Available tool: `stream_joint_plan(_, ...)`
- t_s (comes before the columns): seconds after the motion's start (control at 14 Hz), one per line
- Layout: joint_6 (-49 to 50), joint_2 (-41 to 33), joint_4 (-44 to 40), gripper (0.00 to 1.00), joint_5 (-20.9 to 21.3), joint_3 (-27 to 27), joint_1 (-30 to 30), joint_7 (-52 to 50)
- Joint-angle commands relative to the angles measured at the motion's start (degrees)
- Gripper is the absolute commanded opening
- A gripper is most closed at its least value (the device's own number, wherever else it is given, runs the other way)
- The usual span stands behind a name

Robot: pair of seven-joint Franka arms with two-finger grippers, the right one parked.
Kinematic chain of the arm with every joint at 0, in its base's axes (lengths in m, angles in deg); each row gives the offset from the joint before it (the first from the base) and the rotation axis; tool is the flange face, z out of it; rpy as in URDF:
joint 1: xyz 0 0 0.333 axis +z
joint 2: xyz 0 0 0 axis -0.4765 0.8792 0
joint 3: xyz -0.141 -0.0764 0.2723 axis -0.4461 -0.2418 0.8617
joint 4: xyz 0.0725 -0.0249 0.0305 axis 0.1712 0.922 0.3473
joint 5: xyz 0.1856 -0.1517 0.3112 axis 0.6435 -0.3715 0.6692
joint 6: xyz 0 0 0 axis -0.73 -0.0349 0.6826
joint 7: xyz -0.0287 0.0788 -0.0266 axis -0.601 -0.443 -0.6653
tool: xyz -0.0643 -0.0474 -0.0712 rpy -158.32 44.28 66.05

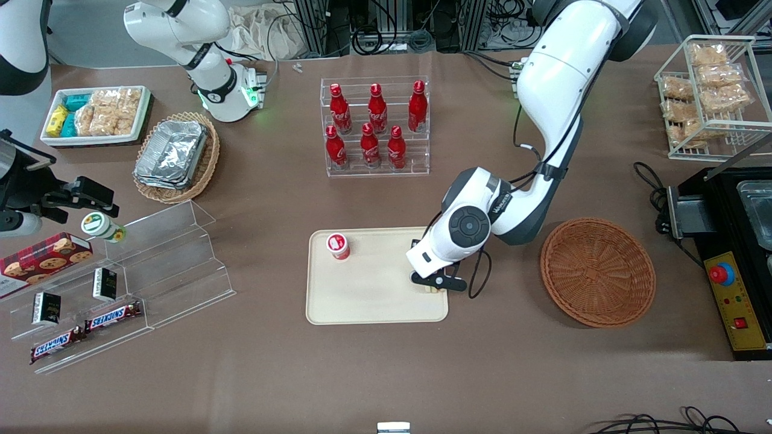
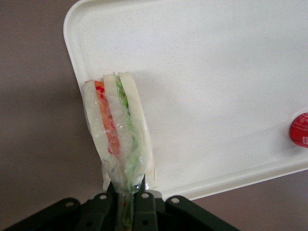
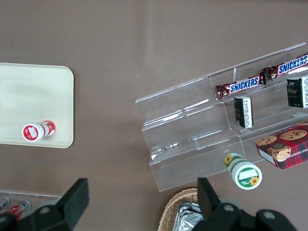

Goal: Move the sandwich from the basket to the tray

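Table [image 1: 386,374]: brown surface.
Tray [image 1: 362,301]: centre, flat on table.
Basket [image 1: 597,271]: beside tray, toward working arm's end.
Gripper [image 1: 435,283]: above tray edge.

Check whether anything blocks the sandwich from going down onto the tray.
Nothing visible does. The gripper holds the sandwich by its wrap at the tray's corner nearest the wicker basket, bare tray beneath. The red-capped cup stands clear, toward the parked arm's end.
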Motion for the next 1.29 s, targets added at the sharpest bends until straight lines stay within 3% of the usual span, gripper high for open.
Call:
stream_joint_plan(0.0, -0.9, 1.4, -1.2, 0.09, -1.3, 0.0, -0.5, 0.6)
stream_joint_plan(0.07, -1.1, 1.3, -1.1, 0.29, -1.7, 0.0, -0.5, 0.3)
stream_joint_plan(0.14, -0.9, 1.1, -1.0, 0.56, -2.1, 0.0, -0.6, -0.1)
stream_joint_plan(0.21, -0.6, 1.0, -1.0, 0.94, -2.1, 0.0, -0.6, -0.3)
stream_joint_plan(0.29, -0.3, 0.8, -1.0, 1.00, -2.3, 0.1, -0.5, 0.1)
stream_joint_plan(0.64, 13.8, -7.1, -1.6, 1.00, -2.3, 0.7, 0.3, 0.4)
stream_joint_plan(0.93, 28.8, -16.7, -1.6, 1.00, -2.3, 0.6, 7.6, 3.2)
stream_joint_plan(1.21, 39.5, -24.6, -1.6, 1.00, -1.7, 0.7, 17.6, 16.9)
